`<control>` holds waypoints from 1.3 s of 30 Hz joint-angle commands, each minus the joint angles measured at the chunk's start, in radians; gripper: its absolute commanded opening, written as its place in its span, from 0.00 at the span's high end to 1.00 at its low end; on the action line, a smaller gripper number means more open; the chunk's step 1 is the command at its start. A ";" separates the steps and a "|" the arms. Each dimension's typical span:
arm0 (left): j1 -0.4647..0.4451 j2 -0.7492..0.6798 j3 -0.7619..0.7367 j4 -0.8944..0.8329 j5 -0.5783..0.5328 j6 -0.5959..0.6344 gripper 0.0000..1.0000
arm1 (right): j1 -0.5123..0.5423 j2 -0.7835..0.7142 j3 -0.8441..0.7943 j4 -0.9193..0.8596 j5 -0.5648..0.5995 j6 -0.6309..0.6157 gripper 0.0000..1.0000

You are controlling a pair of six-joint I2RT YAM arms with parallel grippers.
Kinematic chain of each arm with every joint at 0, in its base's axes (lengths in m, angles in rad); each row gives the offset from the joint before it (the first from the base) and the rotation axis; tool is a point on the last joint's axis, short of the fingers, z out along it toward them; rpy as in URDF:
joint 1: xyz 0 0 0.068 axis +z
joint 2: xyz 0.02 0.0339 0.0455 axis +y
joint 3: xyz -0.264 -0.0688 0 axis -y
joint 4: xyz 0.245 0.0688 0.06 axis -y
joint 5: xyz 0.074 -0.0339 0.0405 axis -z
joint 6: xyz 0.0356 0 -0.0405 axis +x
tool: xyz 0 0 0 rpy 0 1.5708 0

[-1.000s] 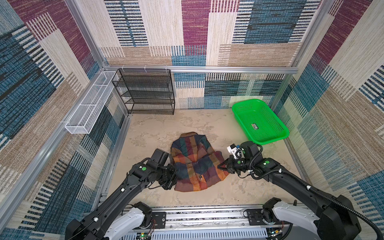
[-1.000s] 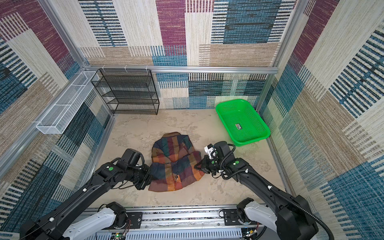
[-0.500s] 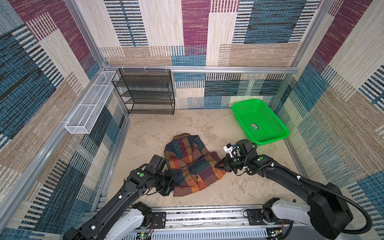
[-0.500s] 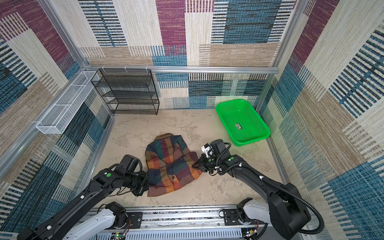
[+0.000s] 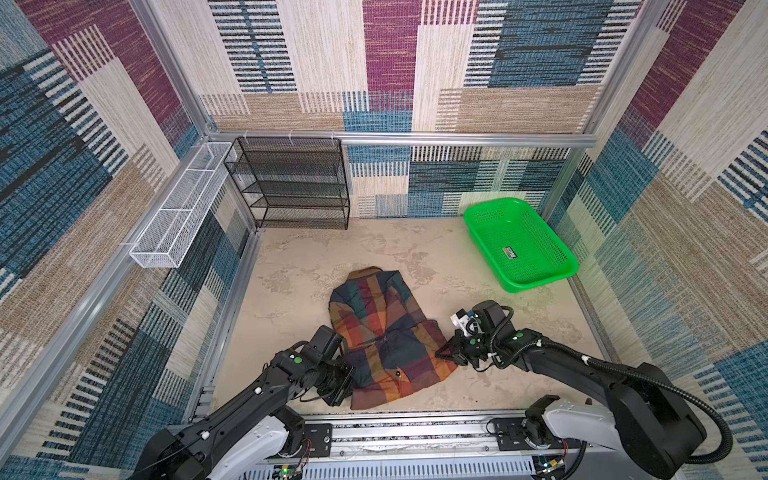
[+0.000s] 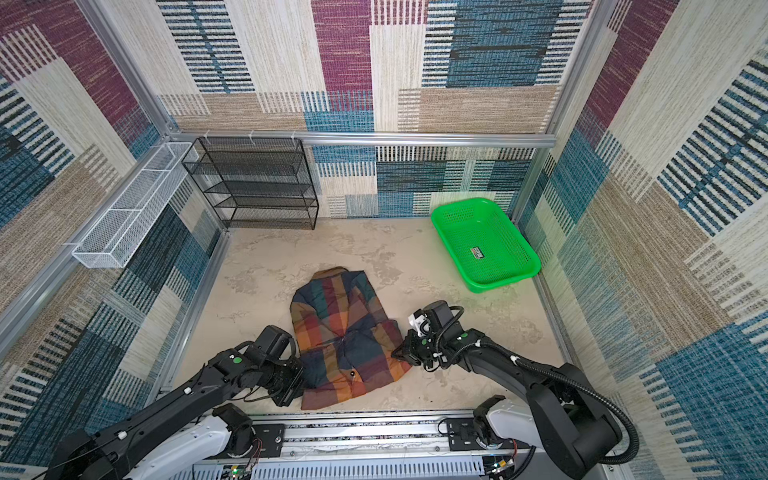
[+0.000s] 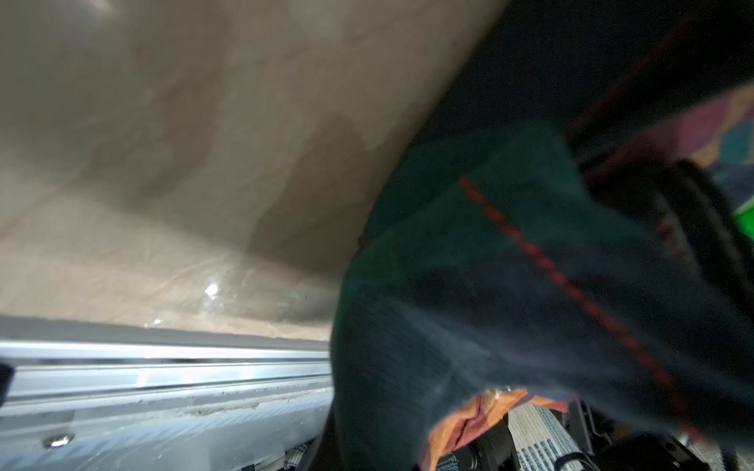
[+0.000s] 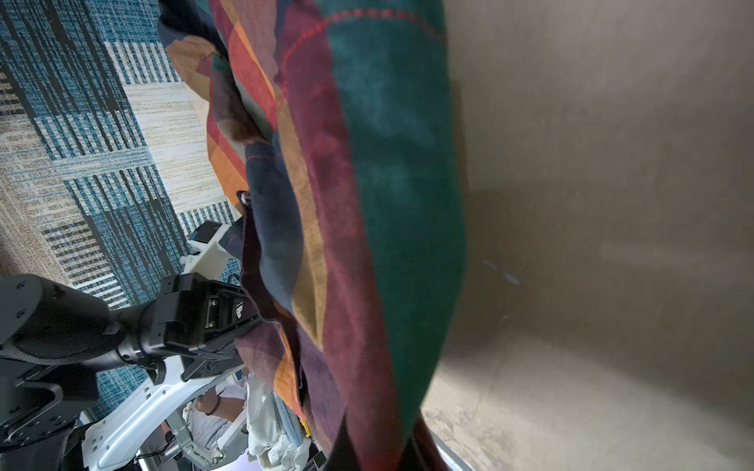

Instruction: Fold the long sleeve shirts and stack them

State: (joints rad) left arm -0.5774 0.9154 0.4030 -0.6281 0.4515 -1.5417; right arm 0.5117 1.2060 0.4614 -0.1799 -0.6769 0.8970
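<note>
In a top view the shirt (image 5: 386,332) lies partly folded on the bench (image 5: 299,266), well apart from the green basket (image 5: 540,282). The left gripper (image 5: 347,376) and right gripper (image 5: 445,354), fingers narrow, pinch its side edges. In the left wrist view the shirt (image 7: 530,265) bunches close. In the right wrist view it hangs draped. The final fold and stacking look not yet done.

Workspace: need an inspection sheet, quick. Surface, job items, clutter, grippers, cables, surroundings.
Surface: beige mottled tabletop.
Job's things: one plaid shirt, partly folded, collar toward the back wall.
Clutter: green basket back right; black mesh rack at back; white wire basket on left wall.
Grippers: left gripper shut on shirt's left edge; right gripper shut on its right edge.
Cables: black hose on right side, off the shirt.
Surroundings: patterned fabric walls, aluminium frame.
</note>
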 commanded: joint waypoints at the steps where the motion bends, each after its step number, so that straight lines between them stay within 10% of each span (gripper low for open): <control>1: -0.002 -0.006 -0.052 -0.083 -0.076 -0.007 1.00 | -0.001 -0.019 -0.001 0.020 0.117 0.016 0.93; 6: -0.002 0.016 -0.125 0.017 -0.093 0.014 1.00 | -0.001 -0.033 -0.023 -0.027 0.172 -0.012 0.56; 10: -0.002 0.092 -0.105 0.024 -0.092 0.081 0.94 | -0.004 -0.050 -0.026 -0.078 0.202 -0.044 0.45; 18: 0.000 0.151 0.026 -0.103 -0.131 0.224 0.67 | 0.046 -0.172 0.162 -0.137 0.212 -0.182 0.48; 24: -0.001 0.052 0.064 -0.213 -0.212 0.256 0.34 | 0.253 0.060 0.236 0.159 0.044 -0.163 0.54; 39: 0.019 -0.047 0.235 -0.355 -0.341 0.371 0.27 | 0.241 0.587 0.202 0.495 0.017 -0.116 0.67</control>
State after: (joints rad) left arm -0.5598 0.8410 0.6132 -0.9688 0.1299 -1.2293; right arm 0.7853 1.7535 0.6697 0.2565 -0.6601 0.7944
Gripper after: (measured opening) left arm 0.732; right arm 0.325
